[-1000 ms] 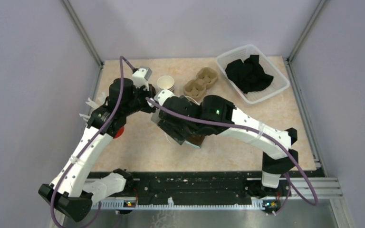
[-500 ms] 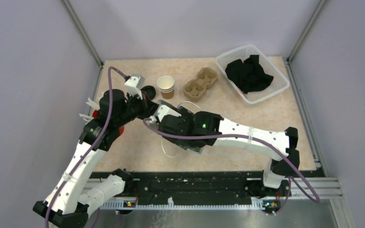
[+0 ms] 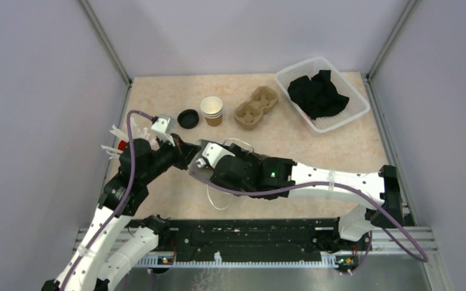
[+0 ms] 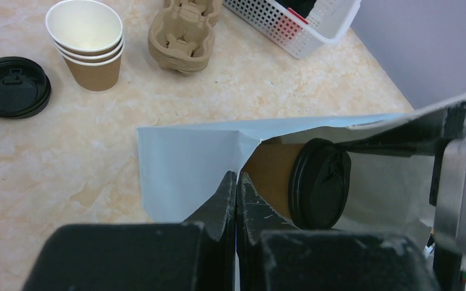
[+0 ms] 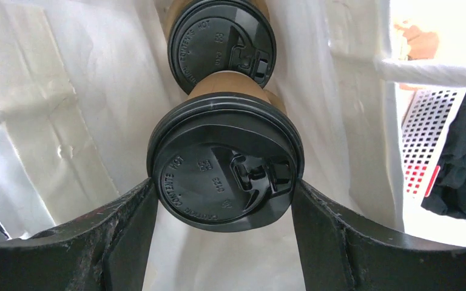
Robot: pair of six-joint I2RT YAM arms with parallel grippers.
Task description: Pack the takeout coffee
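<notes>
Both arms have drawn back toward the near edge over the last second, and the left one has uncovered the loose black lids (image 3: 188, 118) it was hiding. The left hand (image 4: 236, 182) is pinched fully closed on the upper edge of the white paper bag (image 4: 182, 160). The right hand (image 5: 223, 193) reaches into the bag's mouth, its fingers spread about a lid's width and pressed against both sides of the nearer lidded cup (image 5: 218, 163), whose lid faces the opening. The second lidded cup (image 5: 221, 42) sits deeper in the bag, just behind the first. Farther out on the tabletop (image 3: 352, 151), a stack of open cups (image 3: 212, 111) stands just beside the lids. Beyond it are the cardboard carrier (image 3: 256, 107) and a white basket (image 3: 346, 121) holding black cloth (image 3: 318, 94).
</notes>
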